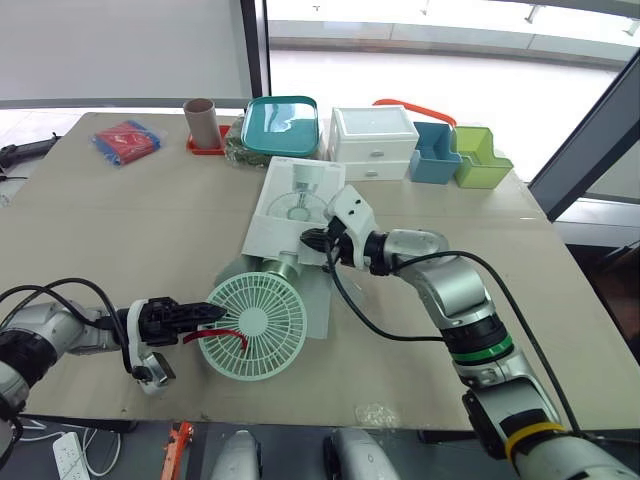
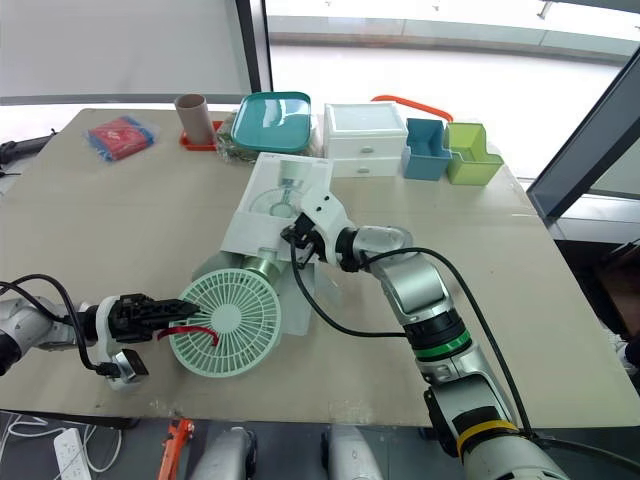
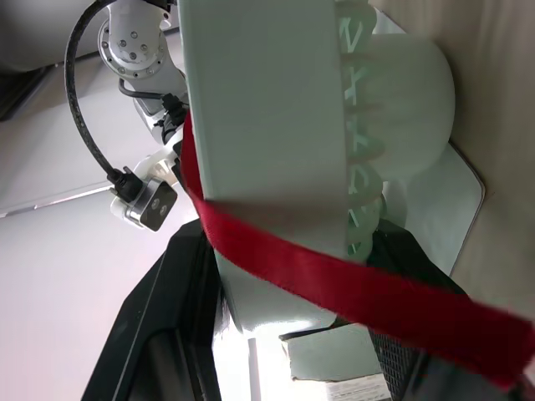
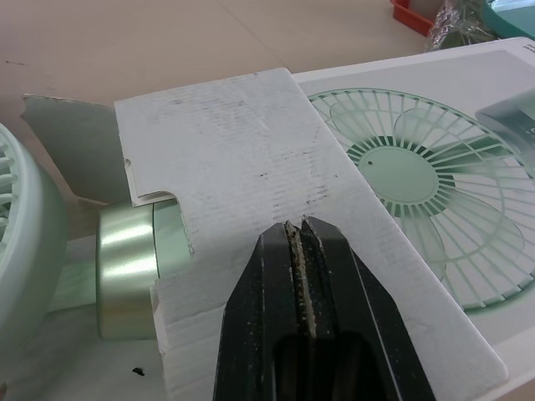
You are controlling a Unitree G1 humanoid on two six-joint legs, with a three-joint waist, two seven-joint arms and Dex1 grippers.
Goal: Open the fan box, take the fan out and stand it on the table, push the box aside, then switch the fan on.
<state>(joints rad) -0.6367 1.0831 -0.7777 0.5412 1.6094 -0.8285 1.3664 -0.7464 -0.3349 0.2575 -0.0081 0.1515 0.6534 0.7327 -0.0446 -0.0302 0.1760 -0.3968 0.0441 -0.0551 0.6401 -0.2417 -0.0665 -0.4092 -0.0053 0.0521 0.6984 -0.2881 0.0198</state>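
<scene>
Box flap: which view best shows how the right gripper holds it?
The right wrist view: the right gripper is shut on the edge of the box flap, seen close. The eye views show the flap small, partly behind that gripper. The left wrist view looks at the fan.

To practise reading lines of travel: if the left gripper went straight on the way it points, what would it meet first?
The fan, at its grille rim, beside the red strap; the left gripper already has it between its fingers.

No readable text, brand or number, even on the fan box (image 1: 275, 225)
</scene>
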